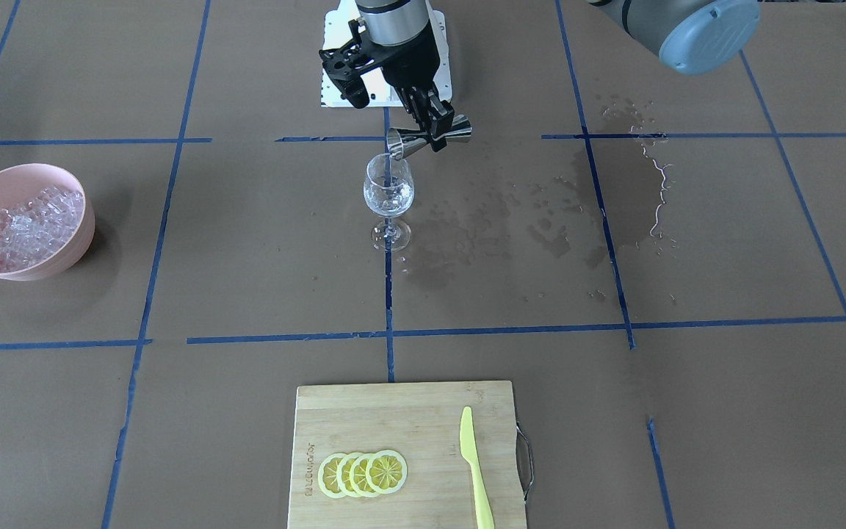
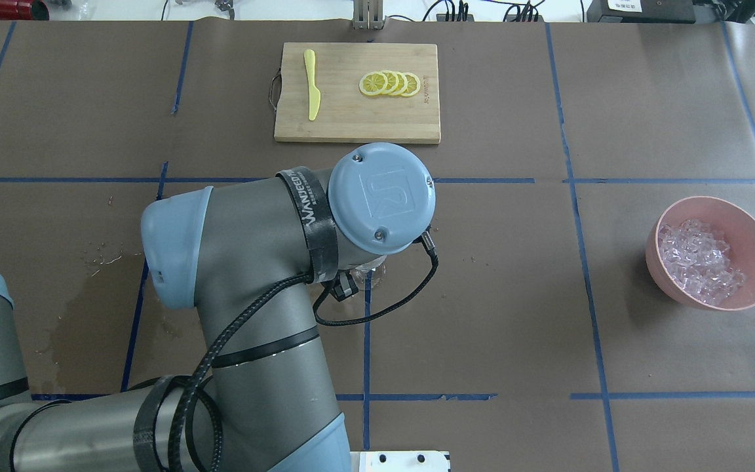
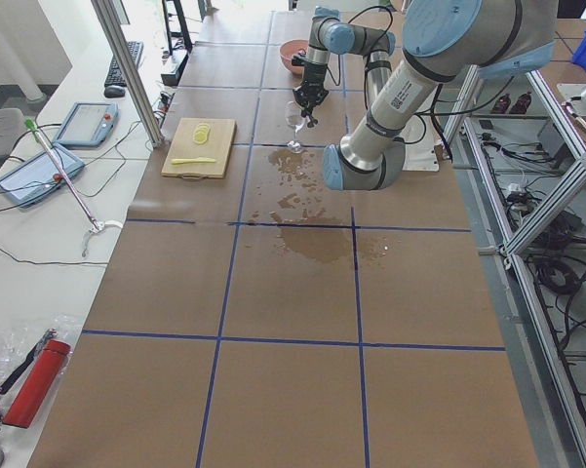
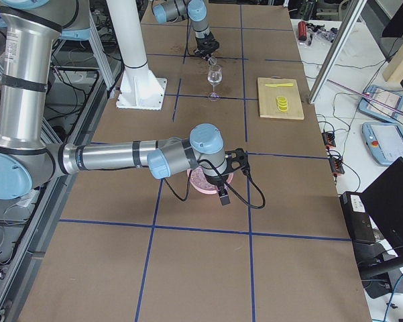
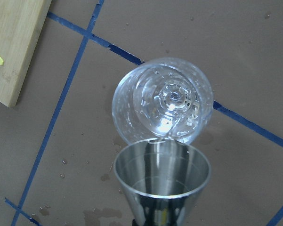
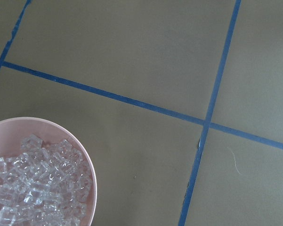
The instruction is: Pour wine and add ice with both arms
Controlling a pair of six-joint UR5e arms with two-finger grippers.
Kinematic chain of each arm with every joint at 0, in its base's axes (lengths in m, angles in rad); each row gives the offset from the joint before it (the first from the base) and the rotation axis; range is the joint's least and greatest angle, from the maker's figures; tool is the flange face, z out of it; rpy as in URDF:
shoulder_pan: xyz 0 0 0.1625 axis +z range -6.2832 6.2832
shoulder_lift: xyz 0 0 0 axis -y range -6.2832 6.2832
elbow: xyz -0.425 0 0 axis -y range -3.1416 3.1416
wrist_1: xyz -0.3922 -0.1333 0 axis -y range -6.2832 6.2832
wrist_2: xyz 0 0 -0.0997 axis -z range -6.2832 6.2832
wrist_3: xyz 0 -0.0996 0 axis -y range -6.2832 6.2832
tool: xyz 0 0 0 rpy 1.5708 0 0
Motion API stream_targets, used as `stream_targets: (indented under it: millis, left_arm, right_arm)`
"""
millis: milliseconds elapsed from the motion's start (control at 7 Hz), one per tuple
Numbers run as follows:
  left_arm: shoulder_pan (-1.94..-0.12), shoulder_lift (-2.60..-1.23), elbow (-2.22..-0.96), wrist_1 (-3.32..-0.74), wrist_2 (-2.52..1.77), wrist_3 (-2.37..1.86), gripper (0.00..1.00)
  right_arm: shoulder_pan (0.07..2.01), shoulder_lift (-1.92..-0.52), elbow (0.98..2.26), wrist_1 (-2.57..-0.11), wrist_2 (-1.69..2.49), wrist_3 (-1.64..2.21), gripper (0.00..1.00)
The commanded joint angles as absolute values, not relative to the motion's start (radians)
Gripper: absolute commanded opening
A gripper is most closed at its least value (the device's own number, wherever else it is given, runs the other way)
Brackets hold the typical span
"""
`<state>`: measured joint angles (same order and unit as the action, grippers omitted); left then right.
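My left gripper (image 1: 434,131) is shut on the waist of a steel jigger (image 1: 423,138). The jigger is tipped on its side with its lip over the rim of the clear stemmed glass (image 1: 388,192), which stands upright at the table's centre. In the left wrist view the jigger mouth (image 5: 162,181) touches the glass rim (image 5: 162,101), and a little clear wine runs from the lip into the glass. The ice (image 1: 30,228) is heaped in a pink bowl (image 1: 78,250). My right gripper (image 4: 221,193) shows in the exterior right view, near the bowl. I cannot tell whether it is open or shut.
A wooden cutting board (image 1: 393,411) on the operators' side carries lemon slices (image 1: 363,474) and a yellow knife (image 1: 474,470). Dark wet stains (image 1: 526,220) spread over the brown paper beside the glass. The left arm's wrist (image 2: 381,196) hides the glass from overhead.
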<state>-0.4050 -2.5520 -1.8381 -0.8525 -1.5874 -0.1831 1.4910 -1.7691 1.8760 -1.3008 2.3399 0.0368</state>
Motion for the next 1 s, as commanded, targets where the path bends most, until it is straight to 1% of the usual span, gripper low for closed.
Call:
stream_targets:
  millis: [0, 857]
  left_arm:
    - [-0.405, -2.565, -1.812, -0.851, -1.565, -0.181, 0.0]
    - [-0.405, -2.568, -1.813, -0.845, -1.563, -0.163, 0.0]
  right_arm:
    - [1.491, -1.77, 1.872, -1.301, 2.341, 0.035, 1.0]
    - [1.491, -1.769, 1.871, -1.299, 2.341, 0.035, 1.0]
